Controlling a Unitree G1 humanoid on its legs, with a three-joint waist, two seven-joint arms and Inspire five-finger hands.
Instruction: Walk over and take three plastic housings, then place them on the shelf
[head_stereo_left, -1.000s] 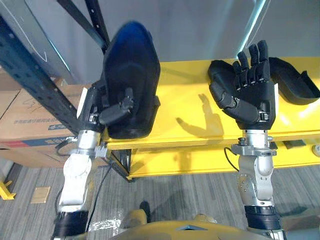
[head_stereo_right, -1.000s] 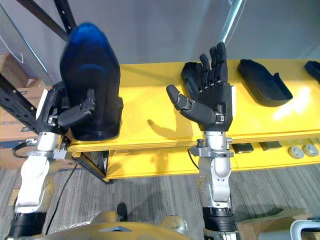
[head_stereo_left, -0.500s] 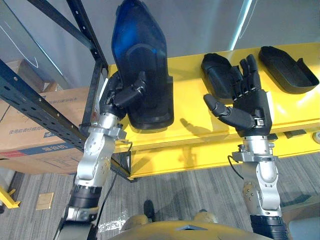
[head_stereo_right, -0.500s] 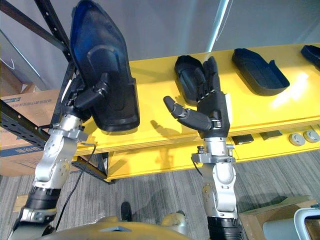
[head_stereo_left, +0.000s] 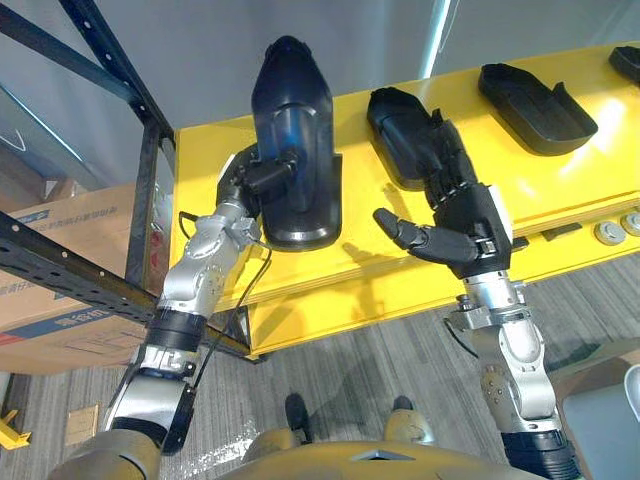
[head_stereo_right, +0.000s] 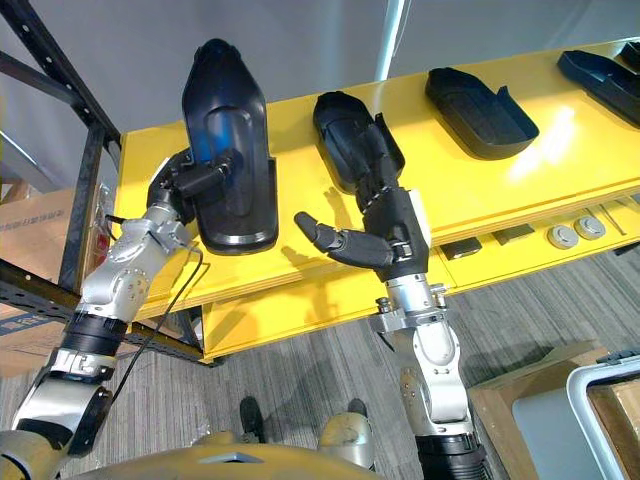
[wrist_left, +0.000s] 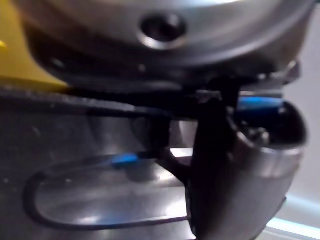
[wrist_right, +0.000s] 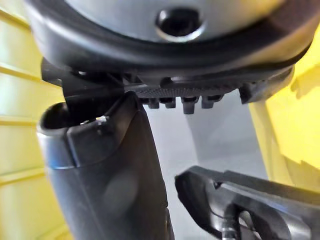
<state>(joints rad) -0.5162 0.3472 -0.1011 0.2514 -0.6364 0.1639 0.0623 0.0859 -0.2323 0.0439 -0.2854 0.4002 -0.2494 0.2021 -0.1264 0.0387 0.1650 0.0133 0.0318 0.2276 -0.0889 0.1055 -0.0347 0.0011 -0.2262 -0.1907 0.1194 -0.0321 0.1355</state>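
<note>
Plastic housing: dark, glossy, long. It stood nearly upright at the left end of the yellow shelf, narrow end up and broad end down at the shelf top. I could not tell whether that lower end touched the surface.

My left hand was clamped on it from the left side, thumb curled across the front face and fingers wrapped behind.

Second housing lay flat on the shelf just right of the one I held, hollow side up. Third housing lay further right, well apart from it. A fourth housing lay at the far right edge.

My right hand was raised before the shelf's front edge, fingers straight and together, thumb spread out to the left, nothing in it. The fingertips overlapped the near end of the second housing; contact could not be judged.

On the ledge under the shelf top, to the right: two small round parts. Left of the shelf: a dark rack frame and a cardboard box. Grey striped floor below.
</note>
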